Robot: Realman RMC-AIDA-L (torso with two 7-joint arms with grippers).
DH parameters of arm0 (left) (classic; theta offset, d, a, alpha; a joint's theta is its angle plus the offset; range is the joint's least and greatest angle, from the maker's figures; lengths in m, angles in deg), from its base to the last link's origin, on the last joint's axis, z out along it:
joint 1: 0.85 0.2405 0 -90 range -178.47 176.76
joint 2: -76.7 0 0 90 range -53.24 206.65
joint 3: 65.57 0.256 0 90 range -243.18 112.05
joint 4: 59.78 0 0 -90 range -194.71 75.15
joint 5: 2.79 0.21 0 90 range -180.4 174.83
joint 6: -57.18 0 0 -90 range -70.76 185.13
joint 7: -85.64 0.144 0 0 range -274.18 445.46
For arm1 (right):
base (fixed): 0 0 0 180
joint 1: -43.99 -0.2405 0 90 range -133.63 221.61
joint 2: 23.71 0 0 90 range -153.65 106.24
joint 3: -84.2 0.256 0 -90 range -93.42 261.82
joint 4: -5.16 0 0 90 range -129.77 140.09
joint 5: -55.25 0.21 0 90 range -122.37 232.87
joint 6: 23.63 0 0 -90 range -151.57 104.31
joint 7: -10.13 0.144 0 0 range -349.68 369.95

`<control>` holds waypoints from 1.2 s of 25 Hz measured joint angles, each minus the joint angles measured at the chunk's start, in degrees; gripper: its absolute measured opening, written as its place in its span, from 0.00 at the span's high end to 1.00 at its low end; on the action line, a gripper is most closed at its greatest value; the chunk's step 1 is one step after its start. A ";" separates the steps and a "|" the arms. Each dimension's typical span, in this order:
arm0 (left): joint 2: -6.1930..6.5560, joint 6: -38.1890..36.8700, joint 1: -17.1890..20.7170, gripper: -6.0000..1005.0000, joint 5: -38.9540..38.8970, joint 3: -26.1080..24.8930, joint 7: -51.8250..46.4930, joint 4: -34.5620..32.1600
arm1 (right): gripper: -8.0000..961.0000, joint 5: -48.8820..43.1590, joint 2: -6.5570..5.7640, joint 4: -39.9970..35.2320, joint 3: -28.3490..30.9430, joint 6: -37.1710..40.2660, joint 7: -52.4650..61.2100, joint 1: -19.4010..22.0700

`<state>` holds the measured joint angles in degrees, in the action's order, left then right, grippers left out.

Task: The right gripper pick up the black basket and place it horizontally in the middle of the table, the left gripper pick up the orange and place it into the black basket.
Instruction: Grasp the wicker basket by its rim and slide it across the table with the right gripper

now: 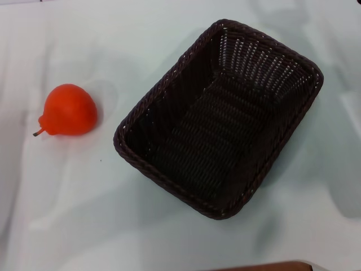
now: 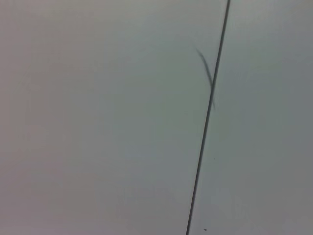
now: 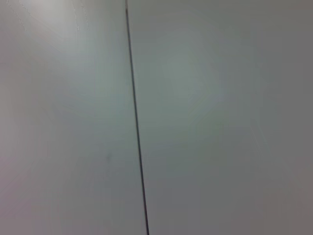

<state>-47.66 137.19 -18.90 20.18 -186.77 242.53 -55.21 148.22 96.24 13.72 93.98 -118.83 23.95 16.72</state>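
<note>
The black basket (image 1: pixel 221 117) sits on the white table (image 1: pixel 67 214) right of the middle, turned diagonally, and holds nothing. The orange-red pear lies on the table to the basket's left, its brown stem pointing to the near left. Neither gripper shows in the head view. The left wrist view shows only a bare white surface (image 2: pixel 98 122) with a thin dark seam line (image 2: pixel 208 112). The right wrist view shows the same kind of white surface (image 3: pixel 220 122) with a seam (image 3: pixel 137 127). Neither gripper's fingers appear in any view.
A brown edge (image 1: pixel 265 266) shows at the near bottom of the head view. A short dark mark (image 2: pixel 205 68) lies beside the seam in the left wrist view.
</note>
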 joint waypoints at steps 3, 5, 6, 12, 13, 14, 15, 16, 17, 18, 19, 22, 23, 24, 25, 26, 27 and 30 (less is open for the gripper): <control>0.01 -0.14 0.28 0.12 0.00 -0.10 0.00 0.00 | 0.02 0.09 -0.29 -1.14 0.07 0.90 5.26 0.13; 0.04 -0.19 0.25 0.12 0.01 -0.11 0.00 0.00 | 0.02 -0.06 -0.31 -2.48 -0.13 1.80 8.97 0.27; 0.07 -0.21 0.14 0.12 0.02 -0.11 0.00 0.00 | 0.02 -0.07 -0.32 -2.86 -0.32 2.15 9.96 0.36; 0.18 0.02 0.00 0.12 0.06 -0.13 0.00 0.01 | 0.02 -0.20 -0.51 -6.15 -3.70 5.76 18.68 0.64; 0.18 -0.05 0.01 0.12 0.06 -0.21 0.00 0.01 | 0.02 -0.19 -0.58 -7.28 -4.64 6.59 21.01 0.49; 0.18 -0.17 0.01 0.12 0.07 -0.33 0.00 0.01 | 0.02 -0.33 -0.58 -9.85 -6.60 8.16 25.62 0.13; 0.18 -0.33 -0.03 0.12 0.07 -0.42 -0.01 0.01 | 0.02 -0.70 -0.58 -12.88 -9.05 9.72 31.16 -0.21; 0.19 -0.54 -0.14 0.12 0.06 -0.49 0.00 0.01 | 0.02 -1.16 -0.59 -16.13 -11.57 10.96 36.84 -0.57; 0.18 -0.72 -0.23 0.12 0.06 -0.50 0.00 0.01 | 0.02 -2.19 -0.60 -19.69 -14.31 11.93 42.87 -0.80; 0.16 -0.93 -0.38 0.12 0.07 -0.50 -0.01 0.01 | 0.02 -3.21 -0.58 -22.81 -16.74 12.56 47.92 -0.98; 0.15 -1.09 -0.48 0.12 0.06 -0.52 0.00 0.01 | 0.02 -4.55 -0.61 -26.92 -19.44 12.94 53.35 -1.08; 0.06 -1.40 -0.72 0.12 0.06 -0.52 0.00 0.01 | 0.02 -9.40 -0.61 -38.50 -25.73 13.01 68.99 -1.15; 0.04 -1.42 -0.73 0.12 0.06 -0.53 0.00 0.01 | 0.02 -11.73 -0.66 -42.84 -27.63 12.63 74.84 -1.11; 0.01 -1.43 -0.73 0.12 0.06 -0.52 0.00 0.01 | 0.03 -13.64 -0.77 -46.67 -29.16 12.18 80.17 -1.07; -0.01 -1.44 -0.72 0.12 0.06 -0.53 -0.01 -0.01 | 0.03 -16.57 -0.98 -51.39 -30.82 11.23 86.66 -1.05; -0.06 -1.44 -0.66 0.12 0.06 -0.53 -0.02 -0.06 | 0.03 -19.84 -1.26 -56.50 -32.58 10.23 93.11 -1.06; -0.06 -1.44 -0.62 0.12 0.06 -0.53 -0.04 -0.09 | 0.04 -23.38 -1.83 -61.33 -34.22 9.03 99.38 -1.24; -0.09 -1.24 -0.29 0.12 0.07 -0.39 -0.13 -0.20 | 0.05 -36.35 -3.86 -74.57 -38.69 3.30 115.98 -3.10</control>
<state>-47.75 135.94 -19.18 20.25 -187.16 242.40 -55.41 111.87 92.39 -60.85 55.29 -115.53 139.93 13.62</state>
